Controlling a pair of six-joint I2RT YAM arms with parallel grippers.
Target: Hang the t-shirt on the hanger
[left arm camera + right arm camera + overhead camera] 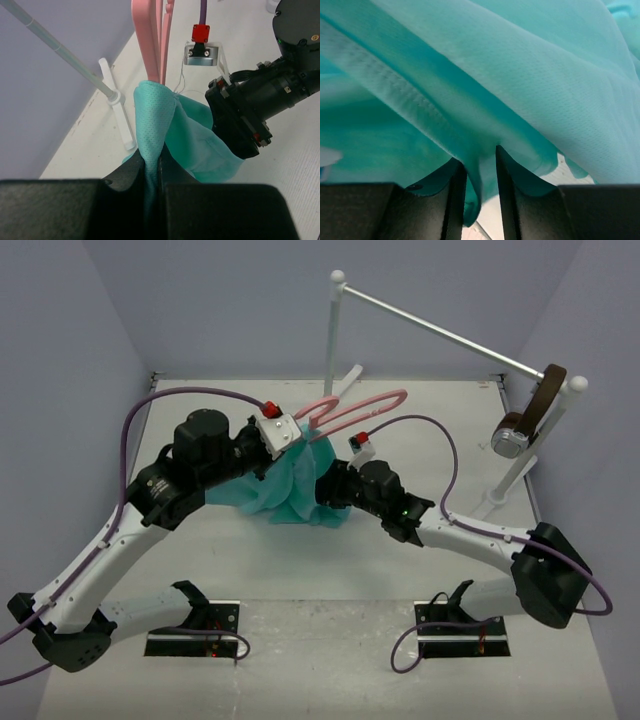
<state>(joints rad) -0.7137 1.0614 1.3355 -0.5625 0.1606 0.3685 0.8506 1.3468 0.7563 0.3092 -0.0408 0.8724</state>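
A: Nearest us, the right end effector [480,162] is closing on a seamed fold of the t-shirt [530,75]; cloth lies by its left finger, with a gap still left to the other.

B: And the left end effector [151,169]?

A: Pressed together on another ridge of the shirt, which is bunched between the two arms above the desk [300,570]. Just beyond its fingertips the hanger [150,40] rises out of the cloth, its lower part hidden.

B: What could go wrong?

A: The left grip looks thin. If the arms pull apart, a fold could slip free and the shirt slump. I can't tell what carries the hanger, so a tug might tip it out. The right wrist also sits just beside the left end effector, and they could knock.
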